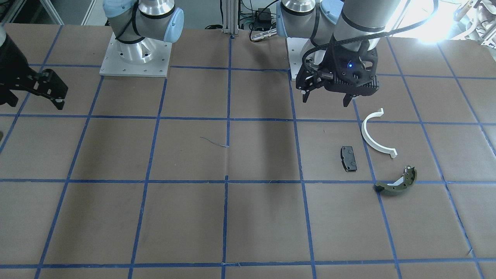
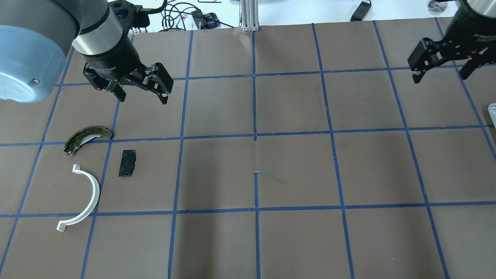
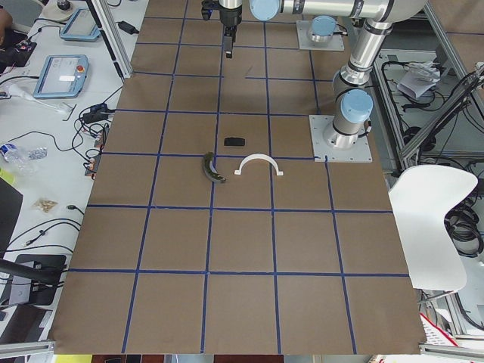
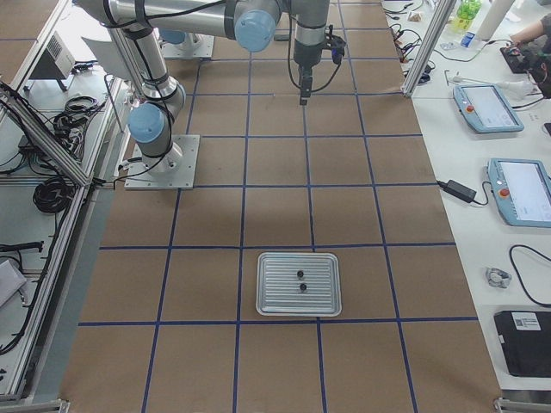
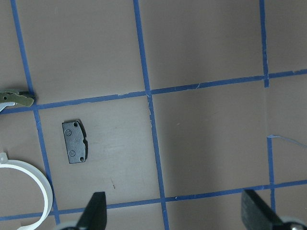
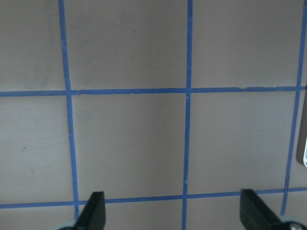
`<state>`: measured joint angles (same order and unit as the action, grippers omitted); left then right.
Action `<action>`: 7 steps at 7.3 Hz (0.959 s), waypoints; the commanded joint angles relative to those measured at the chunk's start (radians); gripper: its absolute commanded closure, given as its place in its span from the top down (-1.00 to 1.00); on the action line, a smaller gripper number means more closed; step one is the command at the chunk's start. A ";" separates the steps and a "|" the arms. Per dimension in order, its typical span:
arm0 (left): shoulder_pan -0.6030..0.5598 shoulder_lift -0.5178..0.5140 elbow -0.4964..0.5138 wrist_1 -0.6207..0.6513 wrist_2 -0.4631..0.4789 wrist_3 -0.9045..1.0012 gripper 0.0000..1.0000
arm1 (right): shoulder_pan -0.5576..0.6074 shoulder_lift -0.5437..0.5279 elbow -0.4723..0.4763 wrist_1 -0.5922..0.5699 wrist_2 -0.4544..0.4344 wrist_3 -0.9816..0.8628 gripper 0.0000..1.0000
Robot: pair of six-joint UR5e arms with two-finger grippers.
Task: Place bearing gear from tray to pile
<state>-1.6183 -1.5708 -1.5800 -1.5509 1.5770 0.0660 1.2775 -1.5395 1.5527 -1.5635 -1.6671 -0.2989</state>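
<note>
The brown table (image 2: 294, 240) carries a blue tape grid (image 2: 254, 104). A loose tape strand (image 2: 271, 177) curls near the table's centre. A metal post (image 2: 248, 15) stands at its 12 o'clock edge in the overhead view. In the exterior left view, a white chair (image 3: 433, 219) sits at 3 o'clock and a pendant (image 3: 59, 74) at 10 o'clock.

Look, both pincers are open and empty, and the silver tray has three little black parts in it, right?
Not quite: the exterior right view shows two small dark parts in the silver tray, not three. Both the left pincer and the right pincer are open and empty.
</note>
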 commanded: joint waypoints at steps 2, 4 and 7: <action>0.000 0.000 0.000 0.000 0.000 0.000 1.00 | -0.148 0.079 0.003 -0.048 -0.008 -0.219 1.00; 0.000 0.000 0.000 0.000 0.000 0.000 1.00 | -0.225 0.139 0.003 -0.133 -0.008 -0.328 1.00; 0.000 0.000 0.000 0.000 0.000 0.000 1.00 | -0.393 0.241 0.003 -0.266 0.001 -0.579 1.00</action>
<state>-1.6183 -1.5708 -1.5800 -1.5509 1.5770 0.0660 0.9490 -1.3431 1.5555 -1.7768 -1.6699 -0.7721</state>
